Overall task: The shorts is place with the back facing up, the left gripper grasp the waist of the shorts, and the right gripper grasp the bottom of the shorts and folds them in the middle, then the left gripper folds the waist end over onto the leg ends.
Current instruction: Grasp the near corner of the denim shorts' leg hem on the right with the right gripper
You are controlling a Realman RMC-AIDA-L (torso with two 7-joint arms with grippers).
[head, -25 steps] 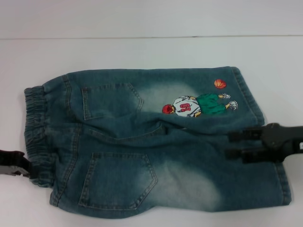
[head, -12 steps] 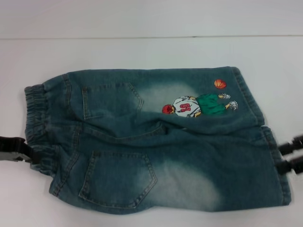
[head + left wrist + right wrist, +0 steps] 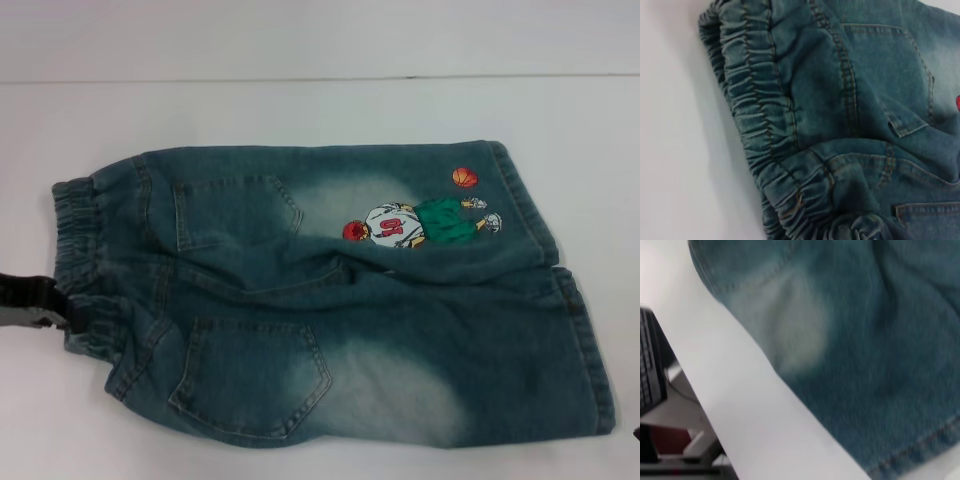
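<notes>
The shorts lie flat on the white table, back side up, both back pockets and the embroidered basketball player showing. The waist points to the robot's left, the leg ends to its right. The left gripper sits at the waist's edge, touching the ruffled band; its jaws are clamped on the fabric. The right gripper is out of sight.

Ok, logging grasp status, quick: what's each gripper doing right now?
Left gripper: at the waist of the shorts; clamped on the fabric.
Right gripper: not in view.
</notes>
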